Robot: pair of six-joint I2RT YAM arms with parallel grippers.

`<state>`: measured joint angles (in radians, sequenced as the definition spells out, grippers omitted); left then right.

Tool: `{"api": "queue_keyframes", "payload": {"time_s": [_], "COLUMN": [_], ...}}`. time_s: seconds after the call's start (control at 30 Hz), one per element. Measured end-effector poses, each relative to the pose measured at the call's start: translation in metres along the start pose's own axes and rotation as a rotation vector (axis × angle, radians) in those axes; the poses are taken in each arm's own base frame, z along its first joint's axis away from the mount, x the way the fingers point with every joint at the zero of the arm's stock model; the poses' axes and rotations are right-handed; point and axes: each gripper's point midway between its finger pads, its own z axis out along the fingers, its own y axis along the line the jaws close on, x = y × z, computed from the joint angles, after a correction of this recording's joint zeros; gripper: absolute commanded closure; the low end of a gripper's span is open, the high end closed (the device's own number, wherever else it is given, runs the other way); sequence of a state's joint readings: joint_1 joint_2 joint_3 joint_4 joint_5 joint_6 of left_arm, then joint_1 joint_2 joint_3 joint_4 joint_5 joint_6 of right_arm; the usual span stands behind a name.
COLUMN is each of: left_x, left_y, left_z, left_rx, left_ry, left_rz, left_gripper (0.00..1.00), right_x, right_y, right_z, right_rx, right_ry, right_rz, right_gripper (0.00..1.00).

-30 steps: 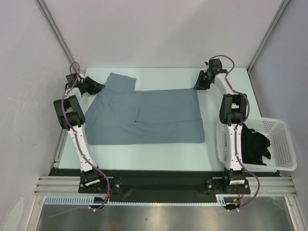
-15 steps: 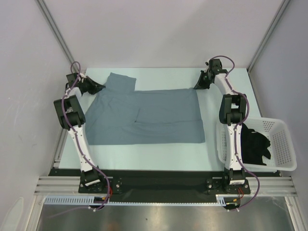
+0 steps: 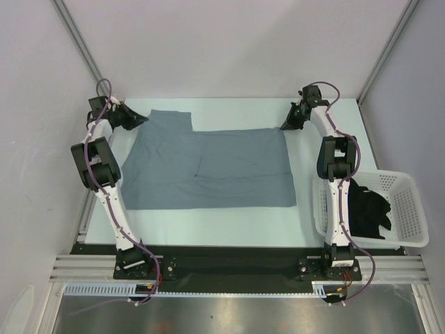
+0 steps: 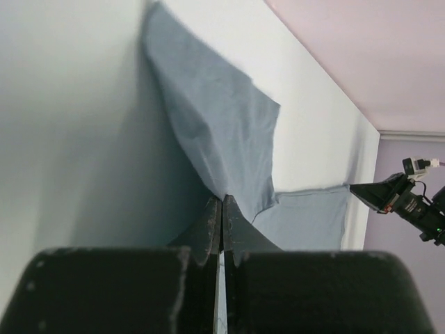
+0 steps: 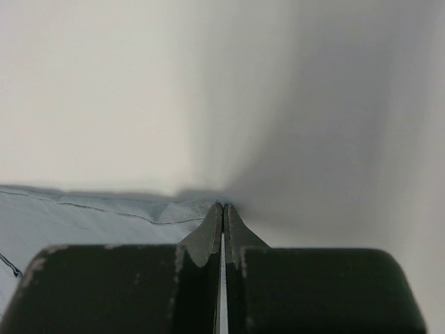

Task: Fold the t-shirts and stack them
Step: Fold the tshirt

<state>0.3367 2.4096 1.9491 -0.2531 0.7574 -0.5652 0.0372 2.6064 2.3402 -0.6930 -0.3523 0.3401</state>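
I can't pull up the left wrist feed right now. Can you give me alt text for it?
The left claw is shut on an edge of the grey-blue t-shirt, which spreads away from the pinch over the pale table. At far right, the right claw sits at a far corner of the shirt.

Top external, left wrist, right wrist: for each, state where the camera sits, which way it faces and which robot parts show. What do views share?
Top external: above, behind the bases, looking down at the slate grey-blue cloth t-shirt on the table; left arm and right arm show whole.
Left wrist: on the left gripper, facing along its shut fingers over the shirt toward the right gripper.
Right wrist: on the right gripper, facing the shirt's corner; own shut fingers show.
Shared: all show the shirt.
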Motion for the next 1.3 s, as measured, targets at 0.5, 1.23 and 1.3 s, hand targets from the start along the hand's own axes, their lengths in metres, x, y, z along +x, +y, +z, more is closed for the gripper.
{"api": "queue_keyframes", "payload": {"time_s": [0.5, 1.23, 1.3], "left_x": [0.009, 0.033, 0.039], "left_y": [-0.007, -0.031, -0.029], "left_z": [-0.019, -0.064, -0.068], "left_rx": [-0.042, -0.094, -0.106], "left_ry": [0.013, 0.005, 0.013], "left_rz": [0.033, 0.061, 0.057], "left_gripper": [1.00, 1.00, 0.99], "right_x": [-0.012, 0.022, 0.030], "right_y": [0.011, 0.026, 0.026], "right_z": [-0.032, -0.077, -0.081], "right_rx": [0.024, 0.056, 0.063], "right_ry": [-0.031, 0.028, 0.045], "right_rz": [-0.019, -0.033, -0.031], "right_gripper": [1.00, 1.00, 1.00]}}
